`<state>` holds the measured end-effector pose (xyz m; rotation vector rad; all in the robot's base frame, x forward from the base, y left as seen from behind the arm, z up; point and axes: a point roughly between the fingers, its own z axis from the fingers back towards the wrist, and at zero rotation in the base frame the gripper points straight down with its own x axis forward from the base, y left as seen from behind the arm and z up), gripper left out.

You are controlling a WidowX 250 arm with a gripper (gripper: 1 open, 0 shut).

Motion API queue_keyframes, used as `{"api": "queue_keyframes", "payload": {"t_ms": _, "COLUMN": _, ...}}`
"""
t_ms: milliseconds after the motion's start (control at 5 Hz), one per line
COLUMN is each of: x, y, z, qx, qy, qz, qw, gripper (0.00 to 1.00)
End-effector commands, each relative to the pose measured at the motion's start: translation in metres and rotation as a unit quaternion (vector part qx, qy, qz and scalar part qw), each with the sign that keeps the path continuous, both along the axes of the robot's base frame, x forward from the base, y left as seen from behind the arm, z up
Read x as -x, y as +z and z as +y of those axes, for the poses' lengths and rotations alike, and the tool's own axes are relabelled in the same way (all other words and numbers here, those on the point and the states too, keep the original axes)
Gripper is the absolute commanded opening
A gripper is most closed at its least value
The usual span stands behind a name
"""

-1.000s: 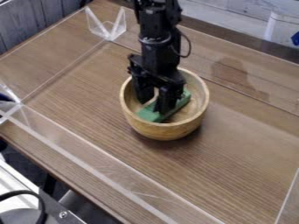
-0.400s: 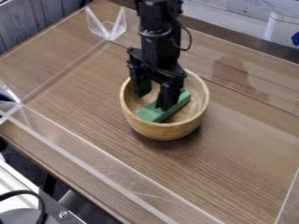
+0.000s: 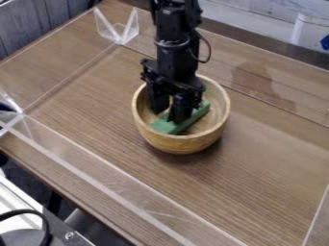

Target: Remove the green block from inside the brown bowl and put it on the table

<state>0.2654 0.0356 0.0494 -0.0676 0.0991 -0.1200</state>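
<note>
Green is what I am after: the block [image 3: 179,124] lies along the floor of the brown bowl [image 3: 182,143], low inside the wooden wall, so I have to come at it from above. That is why I hang point-down from the arm [image 3: 176,43], my dark fingers [image 3: 171,100] dipped past the rim and over the block. I look spread apart, one to either side, though how wide I cannot tell, and I see nothing that shows a grip yet. The block is long and slim, so I judge that I should pinch across its narrow width; its ends would want a wider reach and bring me nearer the wall. The bowl sits upright on the desk [image 3: 244,192], its round sides leaving me little room; brushing them could shove it along. Once I have hold, straight up seems the safest way out.
</note>
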Motion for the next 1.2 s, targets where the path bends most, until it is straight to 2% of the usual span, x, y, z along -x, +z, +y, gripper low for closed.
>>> {"api": "queue_keyframes", "payload": {"t_ms": 0, "x": -0.0117, "y": 0.0228, "z": -0.0001, "qx": -0.004, "qy": -0.002, "qz": -0.037, "qw": 0.9993, "gripper": 1.0}}
{"api": "queue_keyframes", "payload": {"t_ms": 200, "x": -0.0124, "y": 0.0193, "z": 0.0, "qx": -0.003, "qy": -0.001, "qz": -0.036, "qw": 0.9993, "gripper": 0.0}}
{"api": "queue_keyframes", "payload": {"t_ms": 400, "x": -0.0121, "y": 0.0199, "z": -0.0002, "qx": -0.002, "qy": 0.0, "qz": -0.037, "qw": 0.9993, "gripper": 0.0}}
{"api": "queue_keyframes", "payload": {"t_ms": 600, "x": -0.0117, "y": 0.0212, "z": -0.0006, "qx": -0.001, "qy": -0.001, "qz": -0.035, "qw": 0.9994, "gripper": 1.0}}
{"api": "queue_keyframes", "payload": {"t_ms": 800, "x": -0.0113, "y": 0.0225, "z": -0.0011, "qx": 0.001, "qy": -0.001, "qz": -0.034, "qw": 0.9994, "gripper": 1.0}}
{"api": "queue_keyframes", "payload": {"t_ms": 1000, "x": -0.0118, "y": 0.0201, "z": -0.0011, "qx": 0.001, "qy": 0.0, "qz": -0.033, "qw": 0.9995, "gripper": 0.0}}
